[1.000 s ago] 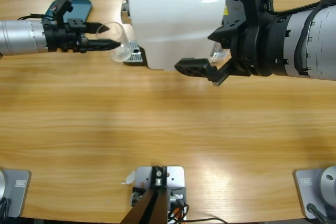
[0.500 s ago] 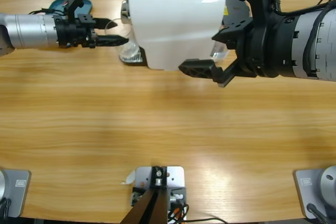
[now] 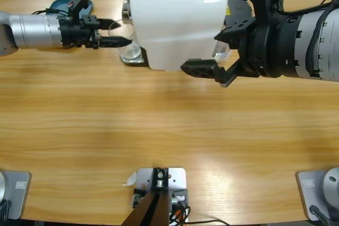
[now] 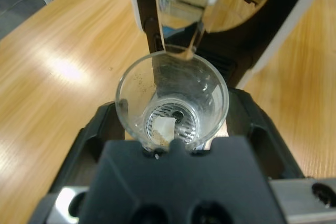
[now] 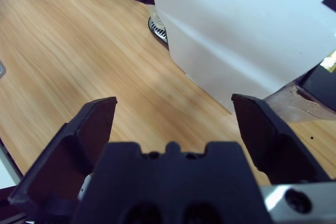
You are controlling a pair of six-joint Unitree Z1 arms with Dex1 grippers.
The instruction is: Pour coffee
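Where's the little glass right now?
The glass sits on the drip tray under the white coffee machine's spout, at the table's far left-of-middle in the high view, held by the left hand.

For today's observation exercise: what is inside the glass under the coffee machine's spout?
The glass looks empty: through its clear bottom shows the machine's metal drip grate. The left gripper covers its near rim and base, so any thin coffee film there cannot be seen.

Our left arm reaches level along the worktop's far edge, its gripper (image 3: 123, 32) closed on something. Our right gripper (image 3: 209, 71) hangs with fingers (image 5: 86, 129) spread wide.
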